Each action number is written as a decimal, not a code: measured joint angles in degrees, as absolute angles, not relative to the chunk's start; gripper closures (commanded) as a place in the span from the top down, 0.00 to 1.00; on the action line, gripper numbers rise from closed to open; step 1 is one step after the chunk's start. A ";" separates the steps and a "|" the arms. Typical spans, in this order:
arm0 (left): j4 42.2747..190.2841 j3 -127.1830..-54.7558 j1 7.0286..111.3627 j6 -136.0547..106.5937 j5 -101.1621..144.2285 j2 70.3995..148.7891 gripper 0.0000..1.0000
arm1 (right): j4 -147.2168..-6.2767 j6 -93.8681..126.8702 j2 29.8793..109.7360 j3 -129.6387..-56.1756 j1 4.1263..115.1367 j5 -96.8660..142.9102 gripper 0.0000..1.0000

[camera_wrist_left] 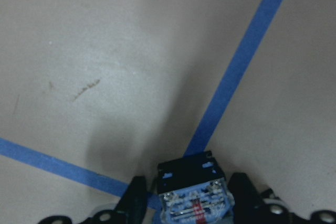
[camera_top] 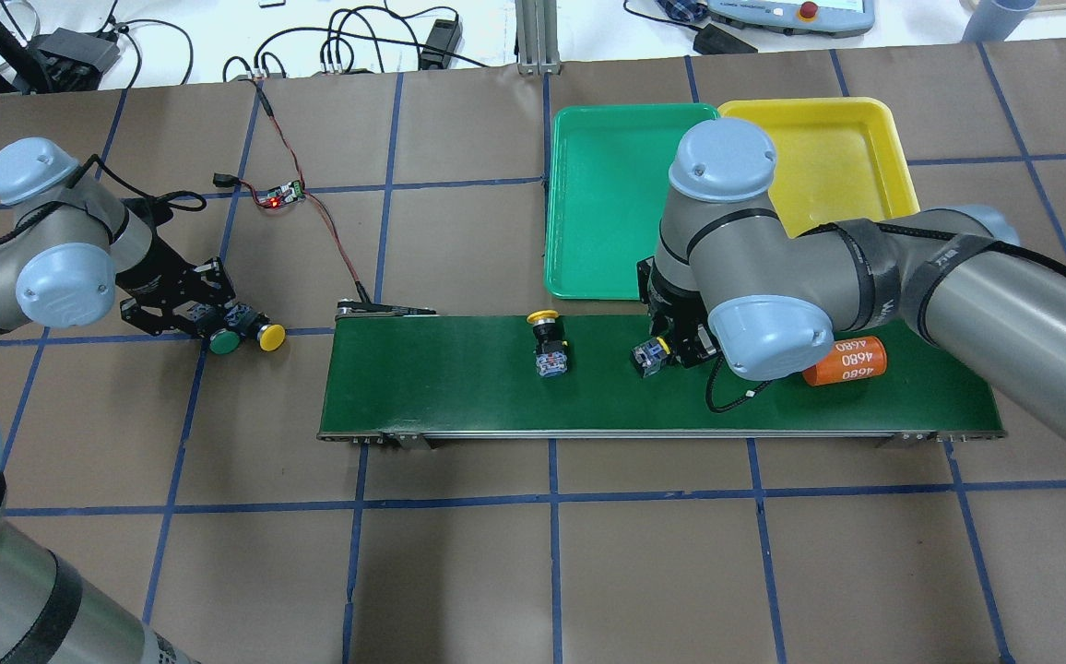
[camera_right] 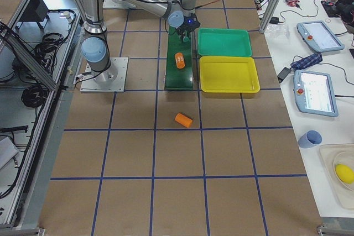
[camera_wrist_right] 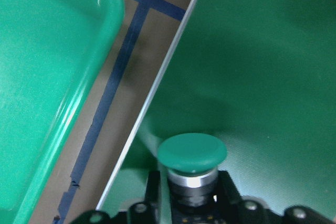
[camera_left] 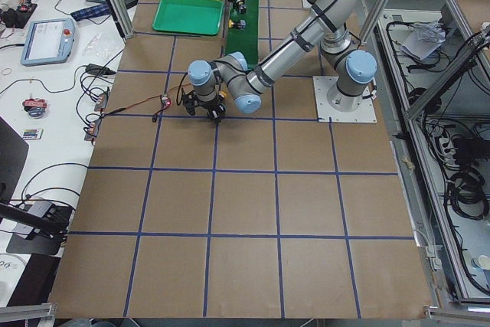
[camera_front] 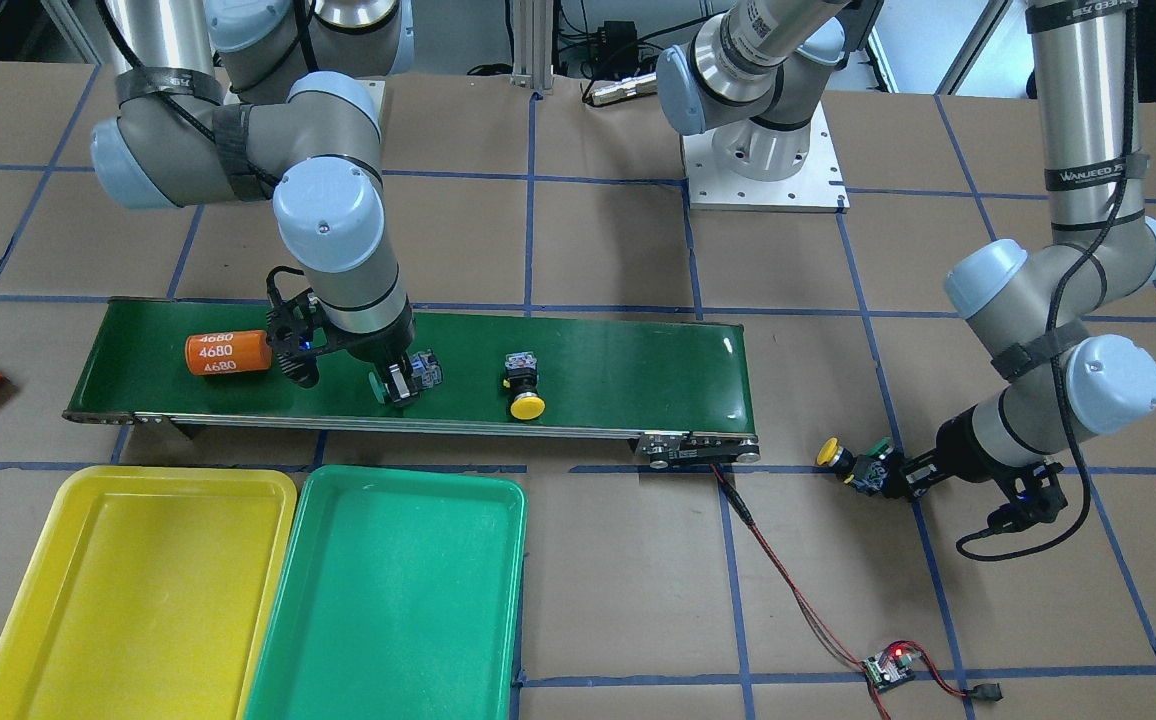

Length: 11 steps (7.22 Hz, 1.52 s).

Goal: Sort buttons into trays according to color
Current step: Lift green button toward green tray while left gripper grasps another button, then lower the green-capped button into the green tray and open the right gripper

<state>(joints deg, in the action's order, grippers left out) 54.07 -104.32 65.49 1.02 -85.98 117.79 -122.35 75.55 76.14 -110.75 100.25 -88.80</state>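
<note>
**Green button (camera_wrist_right: 192,153) about to be gripped at the belt, its tray at eleven o'clock**

The right gripper (camera_front: 398,383) has its fingers closing around the button's body, near the tray-side edge of the conveyor belt (camera_top: 459,387). Whether the button still rests on the belt I cannot tell. In the front-facing view its long axis runs along the belt, with the cap at nine o'clock and the wired end at three.

In the overhead view the green tray (camera_top: 607,203) lies at about eleven o'clock from the fingers, just past the belt's edge. The yellow tray (camera_top: 828,148) sits beside it at one o'clock. The carry looks short to me: lift, cross the rim, let go.

The right arm is far nearer both trays. The left gripper (camera_top: 218,321) is well apart, past the belt's nine o'clock end. Its fingers flank a button's terminal block (camera_wrist_left: 193,192), and I cannot tell whether they press on it.
</note>
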 measured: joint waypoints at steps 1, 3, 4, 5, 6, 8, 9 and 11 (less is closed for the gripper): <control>54.12 -104.30 65.70 1.81 -86.31 117.68 0.00 | -122.38 73.59 76.28 -110.55 99.96 -88.87 0.00; 55.20 -103.61 65.72 2.32 -86.98 116.67 0.00 | -121.86 68.34 76.94 -108.35 99.05 -89.56 0.00; 57.34 -102.85 65.65 2.73 -87.11 115.29 0.00 | -121.78 63.51 76.89 -106.31 98.50 -89.95 0.00; 61.09 -101.88 65.76 3.50 -87.14 113.10 0.00 | -122.14 55.10 76.21 -103.95 97.70 -91.01 0.00; 65.45 -100.98 65.97 3.77 -87.07 110.75 0.00 | -122.53 46.67 74.59 -101.89 96.79 -92.45 0.00; 72.15 -99.88 69.36 3.53 -86.67 106.58 0.00 | -124.99 32.60 69.20 -99.73 95.65 -93.86 0.03; 73.04 -99.75 74.12 3.12 -86.51 105.58 0.00 | -127.09 27.95 66.85 -99.46 95.48 -94.00 0.12; 73.11 -99.81 86.18 -4.10 -86.20 104.70 0.00 | -131.16 22.62 63.44 -99.28 95.38 -93.92 0.99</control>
<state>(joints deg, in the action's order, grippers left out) 73.11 -99.81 86.18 -4.10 -86.20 104.70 -131.16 22.62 63.44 -99.28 95.38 -93.92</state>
